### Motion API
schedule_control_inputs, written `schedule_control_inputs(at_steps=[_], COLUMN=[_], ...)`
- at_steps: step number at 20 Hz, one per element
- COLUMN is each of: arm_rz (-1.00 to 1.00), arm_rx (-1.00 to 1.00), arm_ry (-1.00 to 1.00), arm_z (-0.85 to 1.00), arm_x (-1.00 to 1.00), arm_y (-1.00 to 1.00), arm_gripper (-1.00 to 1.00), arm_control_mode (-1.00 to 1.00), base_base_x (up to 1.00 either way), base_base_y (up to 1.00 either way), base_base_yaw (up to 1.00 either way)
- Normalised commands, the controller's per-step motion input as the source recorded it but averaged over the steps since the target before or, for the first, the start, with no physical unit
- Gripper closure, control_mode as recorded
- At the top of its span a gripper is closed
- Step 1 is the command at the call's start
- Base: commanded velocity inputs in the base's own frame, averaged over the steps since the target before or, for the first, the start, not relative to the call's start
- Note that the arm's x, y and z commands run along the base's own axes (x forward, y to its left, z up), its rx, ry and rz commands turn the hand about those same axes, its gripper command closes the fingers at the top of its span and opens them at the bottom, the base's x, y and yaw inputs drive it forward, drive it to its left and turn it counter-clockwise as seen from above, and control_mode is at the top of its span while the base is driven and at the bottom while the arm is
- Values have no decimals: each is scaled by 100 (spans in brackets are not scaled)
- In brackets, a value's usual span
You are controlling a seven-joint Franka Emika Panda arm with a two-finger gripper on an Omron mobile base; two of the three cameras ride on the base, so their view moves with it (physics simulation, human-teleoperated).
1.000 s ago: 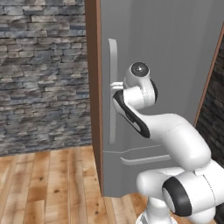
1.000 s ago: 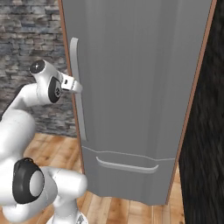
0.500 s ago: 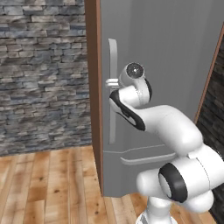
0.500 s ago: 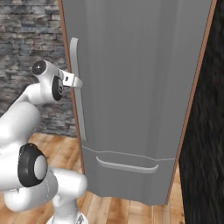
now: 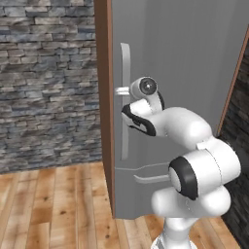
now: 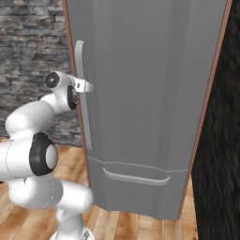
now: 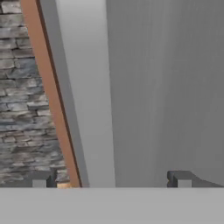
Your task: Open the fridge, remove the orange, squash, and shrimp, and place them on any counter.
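Gripper (image 7: pixel 111 179) is spread wide w/ nothing held; in the hand view its tips straddle the pale bar handle (image 7: pixel 87 96), which runs from 12 to 6 o'clock between them. In the right base view the gripper (image 6: pixel 88 86) sits at the handle (image 6: pixel 83 93), approx mid-height, at the fridge's (image 6: pixel 150 93) 9 o'clock edge. Door looks shut, so nothing is done yet. Left: grab handle, open door, then move orange, squash & shrimp to a counter.
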Motion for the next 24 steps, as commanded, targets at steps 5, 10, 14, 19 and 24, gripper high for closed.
schedule_control_inputs(at_steps=[5,10,14,19,24], arm_rz=[1,0,0,-1,0], arm_rx=[0,0,0,0,0], arm_ry=[0,0,0,1,0], arm_z=[0,-2,-10,-6,0], arm_x=[88,87,83,49,-12], arm_y=[3,0,6,1,0], arm_gripper=[-100,-100,-100,100,100], arm_control_mode=[-100,-100,-100,-100,-100], base_base_x=[0,0,0,0,0], base_base_y=[0,0,0,0,0], base_base_yaw=[0,0,0,0,0])
